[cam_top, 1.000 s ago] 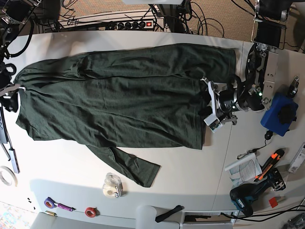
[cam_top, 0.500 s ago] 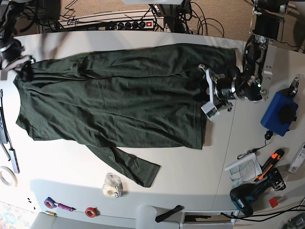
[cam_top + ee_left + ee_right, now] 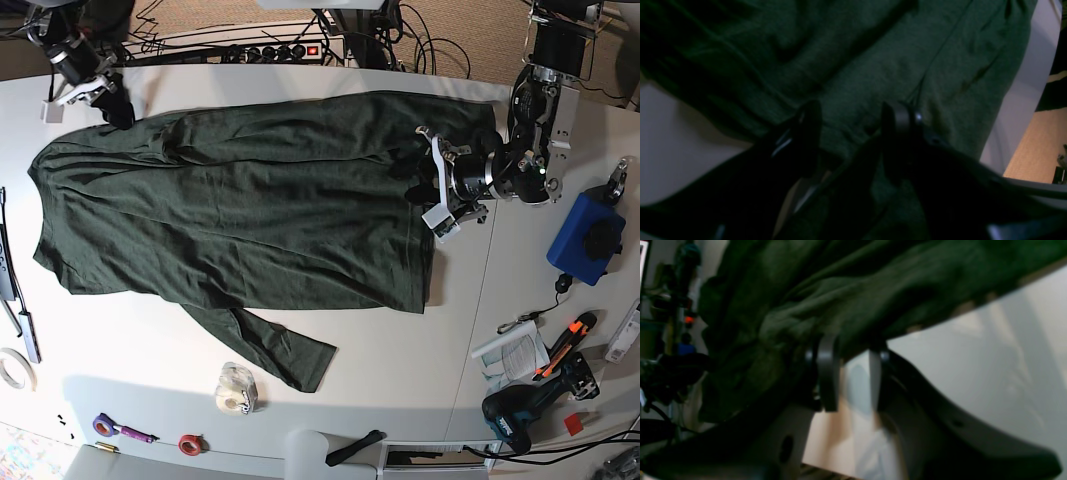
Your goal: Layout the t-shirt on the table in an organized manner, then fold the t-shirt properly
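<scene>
**Two grippers at opposite ends of one green shirt: layout step**

Item 1, far left: right gripper (image 3: 112, 110), at the far-left corner of the t-shirt (image 3: 240, 200). In its wrist view the jaws stand partly apart with the green cloth's edge just beyond their tips and bare white table showing in the gap; the cloth is not pinched.

Item 2, centre: t-shirt, dark green, spread lengthwise across the white table (image 3: 400, 360), body mostly flat but wrinkled. One sleeve trails toward the near edge, pointing to the right of a small roll of tape (image 3: 236, 389).

Item 3, right: left gripper (image 3: 432, 180), over the right end of the shirt. Its wrist view shows the jaws parted, cloth lying under the gap, nothing clamped.

Item 4, far right: blue box (image 3: 585, 238) and hand tools, clear of the shirt.

Step judged in hand: laying out and smoothing, folding not begun. Next move likely calls for each gripper to take an edge and draw the cloth taut.
</scene>
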Motion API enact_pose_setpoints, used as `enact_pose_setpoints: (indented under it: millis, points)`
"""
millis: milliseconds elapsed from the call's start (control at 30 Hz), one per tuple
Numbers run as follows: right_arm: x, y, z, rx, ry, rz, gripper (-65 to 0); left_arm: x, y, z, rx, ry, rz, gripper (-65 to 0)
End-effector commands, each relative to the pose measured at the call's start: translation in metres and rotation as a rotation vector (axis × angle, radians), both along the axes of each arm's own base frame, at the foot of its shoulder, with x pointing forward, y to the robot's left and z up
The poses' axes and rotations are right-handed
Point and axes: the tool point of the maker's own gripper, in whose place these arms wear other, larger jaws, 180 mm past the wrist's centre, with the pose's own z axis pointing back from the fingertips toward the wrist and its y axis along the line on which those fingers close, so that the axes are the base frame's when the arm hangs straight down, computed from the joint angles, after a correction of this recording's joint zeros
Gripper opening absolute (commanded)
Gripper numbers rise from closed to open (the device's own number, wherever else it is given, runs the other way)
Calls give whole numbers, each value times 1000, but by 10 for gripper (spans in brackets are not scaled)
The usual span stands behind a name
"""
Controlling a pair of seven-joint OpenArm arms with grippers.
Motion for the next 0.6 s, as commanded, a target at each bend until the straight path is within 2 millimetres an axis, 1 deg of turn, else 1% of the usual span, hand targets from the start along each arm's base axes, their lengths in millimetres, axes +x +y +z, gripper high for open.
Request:
enact_pose_setpoints:
  millis: [0, 133, 267, 567]
  points:
    - [-1, -4, 7, 8, -17, -12, -489, 7, -1, 12, -28, -37, -1, -371]
    - [0, -2, 11, 42, -47, -38, -489, 3, -1, 9, -28, -24, -1, -371]
    - [2, -5, 14, 41, -69, -57, -489, -2, -1, 6, -29, -13, -1, -371]
    - [-2, -32, -2, 99, 33, -297, -489, -2, -2, 7, -37, -11, -1, -371]
